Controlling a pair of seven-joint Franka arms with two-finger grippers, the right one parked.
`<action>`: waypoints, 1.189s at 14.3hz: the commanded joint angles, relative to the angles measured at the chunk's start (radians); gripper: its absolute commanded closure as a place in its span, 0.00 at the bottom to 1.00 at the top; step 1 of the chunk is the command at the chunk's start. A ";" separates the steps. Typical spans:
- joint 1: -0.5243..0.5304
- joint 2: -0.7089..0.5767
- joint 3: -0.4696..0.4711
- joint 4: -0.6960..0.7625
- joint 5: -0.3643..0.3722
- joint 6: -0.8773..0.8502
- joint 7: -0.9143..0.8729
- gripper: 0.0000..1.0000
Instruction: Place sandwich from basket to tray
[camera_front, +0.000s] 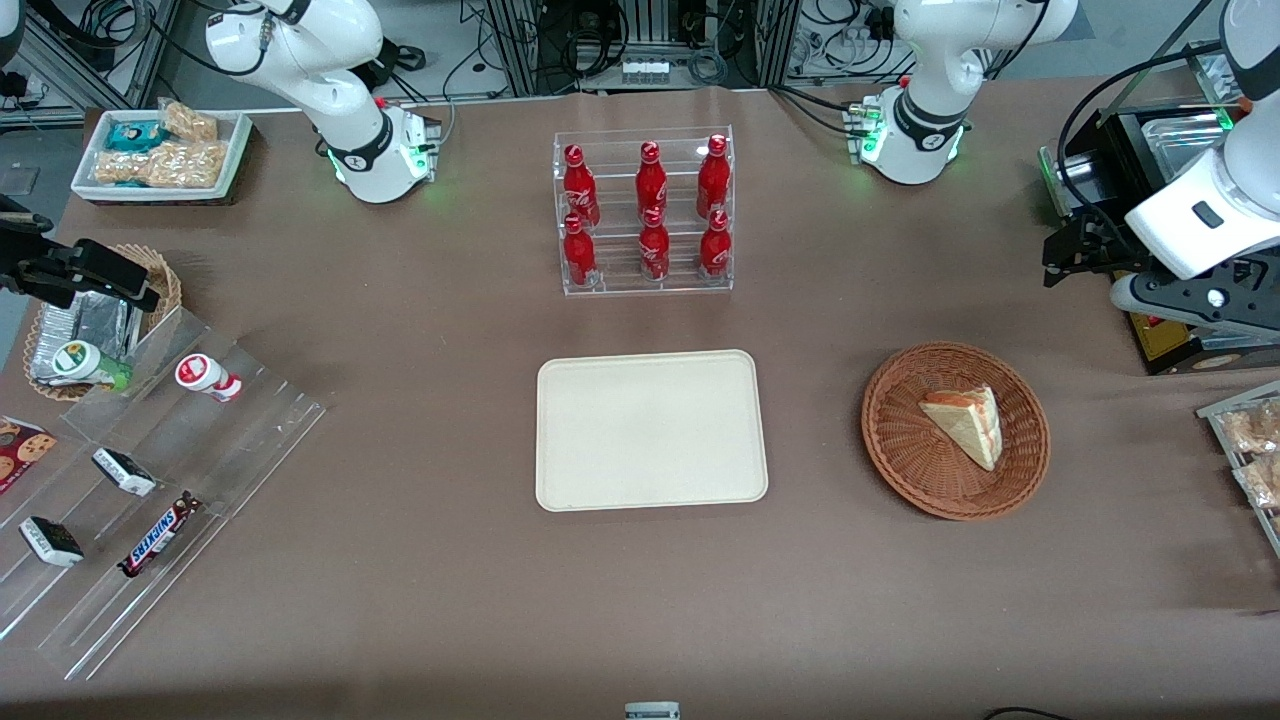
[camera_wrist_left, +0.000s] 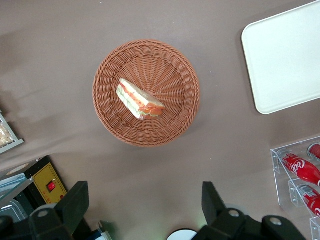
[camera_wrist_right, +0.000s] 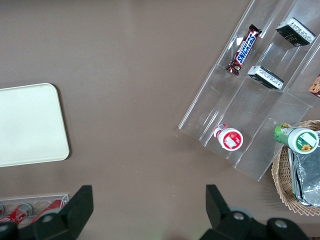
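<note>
The basket (camera_front: 955, 431) is rough woven wicker, the tray (camera_front: 651, 431) smooth matt plastic, the gripper (camera_wrist_left: 145, 205) matt black plastic above the table.

Even overhead light was seen; soft shadows were cast beside the basket (camera_front: 955, 430), and everything was rendered sharp.

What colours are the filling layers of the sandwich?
Red-orange and green, between white bread; the sandwich shows this best in the left wrist view.
</note>
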 joint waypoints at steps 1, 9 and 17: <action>-0.005 0.005 -0.001 0.014 -0.005 -0.014 -0.014 0.00; -0.002 0.002 0.000 0.016 0.001 -0.012 -0.012 0.00; 0.010 0.005 0.008 0.013 0.004 0.014 -0.009 0.00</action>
